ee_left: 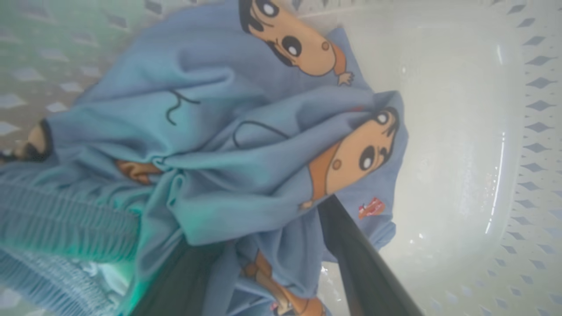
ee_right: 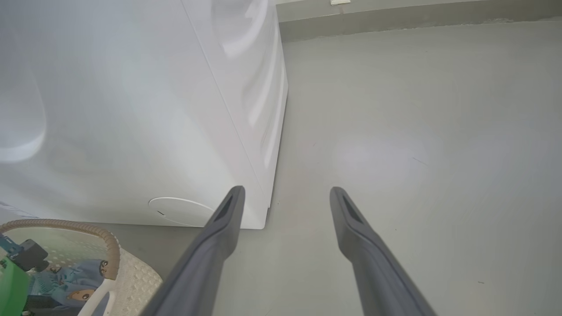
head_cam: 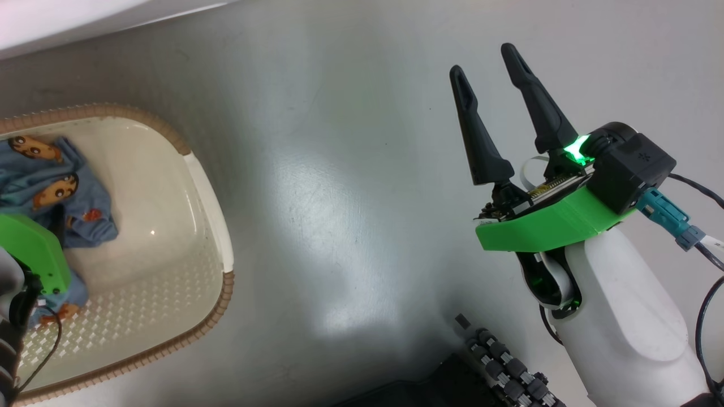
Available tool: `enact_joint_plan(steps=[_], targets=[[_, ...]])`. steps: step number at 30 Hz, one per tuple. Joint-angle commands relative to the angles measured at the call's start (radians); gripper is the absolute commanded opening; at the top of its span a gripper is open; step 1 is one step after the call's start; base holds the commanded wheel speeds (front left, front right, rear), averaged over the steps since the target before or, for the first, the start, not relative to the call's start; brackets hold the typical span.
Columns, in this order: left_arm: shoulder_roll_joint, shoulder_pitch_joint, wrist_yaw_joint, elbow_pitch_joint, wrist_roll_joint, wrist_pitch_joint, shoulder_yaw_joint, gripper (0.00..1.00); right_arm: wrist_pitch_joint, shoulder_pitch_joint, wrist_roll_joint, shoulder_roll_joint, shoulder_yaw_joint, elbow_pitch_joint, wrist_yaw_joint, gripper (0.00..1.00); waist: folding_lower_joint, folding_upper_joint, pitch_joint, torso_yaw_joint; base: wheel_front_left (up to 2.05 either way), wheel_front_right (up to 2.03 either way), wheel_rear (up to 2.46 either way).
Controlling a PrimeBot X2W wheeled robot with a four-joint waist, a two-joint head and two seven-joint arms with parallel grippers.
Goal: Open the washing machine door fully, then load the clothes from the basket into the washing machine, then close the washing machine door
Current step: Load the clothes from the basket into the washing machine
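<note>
The clothes [head_cam: 51,186], light-blue with orange cartoon figures, lie bunched in the left part of the cream basket [head_cam: 209,186] with its brown rim. My left gripper [ee_left: 259,228] is down in the basket [ee_left: 483,131], open, its fingers [ee_left: 364,263] astride folds of the clothes [ee_left: 219,153]; one finger is partly under the fabric. My right gripper [head_cam: 483,59] hangs open and empty over the floor, right of the basket. The right wrist view has that gripper [ee_right: 287,191] pointing past the white washing machine [ee_right: 131,109] and its round cap [ee_right: 180,210]. The washing machine door is out of view.
Grey floor [head_cam: 339,169] spreads between the basket and my right arm. The washing machine's white edge [head_cam: 85,17] shows at the top left. My base's roller wheel [head_cam: 503,367] sits at the bottom. A wall skirting [ee_right: 395,17] runs behind the machine.
</note>
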Motion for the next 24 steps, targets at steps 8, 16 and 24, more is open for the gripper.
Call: enact_joint_plan(steps=[8, 16, 24], targets=[[0.047, 0.005, 0.008, 0.003, -0.012, -0.017, 0.011, 1.0, -0.005, 0.035, 0.013, 0.007, 0.016, -0.026, 0.005, 1.0, 0.0, 0.0, 0.006, -0.001, 0.0, 0.0, 0.0], [0.042, 0.0, 0.001, 0.003, -0.015, -0.037, 0.004, 0.0, -0.005, 0.035, 0.014, 0.007, 0.015, -0.025, 0.005, 1.0, 0.0, 0.0, 0.007, -0.001, 0.0, 0.0, 0.0], [0.032, 0.008, -0.014, 0.003, -0.024, -0.056, -0.003, 0.0, -0.005, 0.031, 0.022, 0.007, 0.015, -0.017, 0.005, 1.0, 0.0, 0.0, -0.017, 0.005, 0.0, 0.0, 0.0]])
